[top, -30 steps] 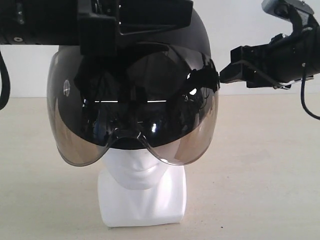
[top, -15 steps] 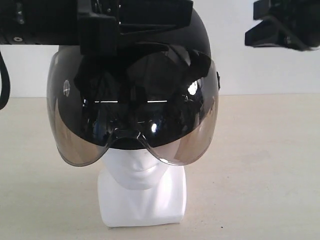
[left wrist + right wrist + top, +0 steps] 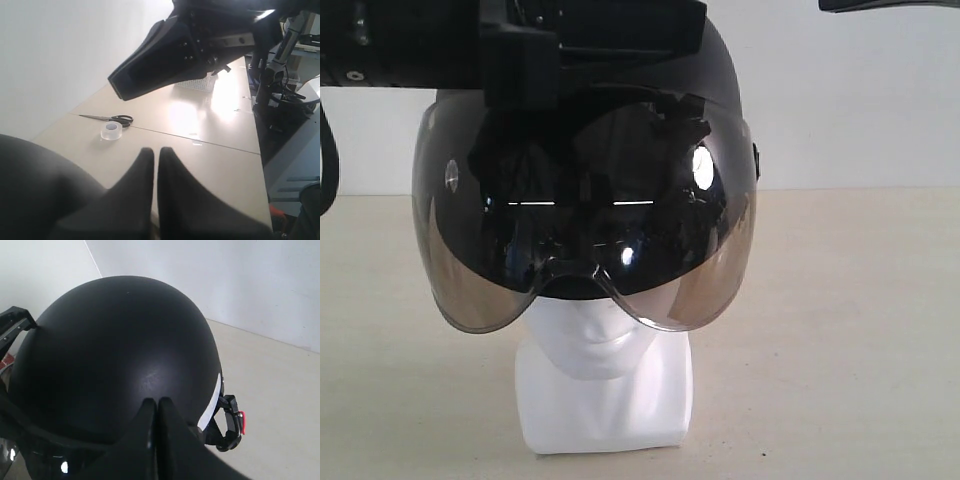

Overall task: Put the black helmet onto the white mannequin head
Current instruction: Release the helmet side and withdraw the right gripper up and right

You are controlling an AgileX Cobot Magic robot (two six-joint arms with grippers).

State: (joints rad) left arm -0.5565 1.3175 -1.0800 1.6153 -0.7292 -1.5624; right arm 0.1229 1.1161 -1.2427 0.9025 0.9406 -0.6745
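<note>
The black helmet covers the top half of the white mannequin head, so its eyes are hidden. Only a sliver of the right arm shows at the exterior view's top edge.

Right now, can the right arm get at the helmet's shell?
Probably yes. In its wrist view the shut right gripper hangs close over the helmet, whose shell is bare there, with nothing between them. The left arm sits only over the front top.
</note>
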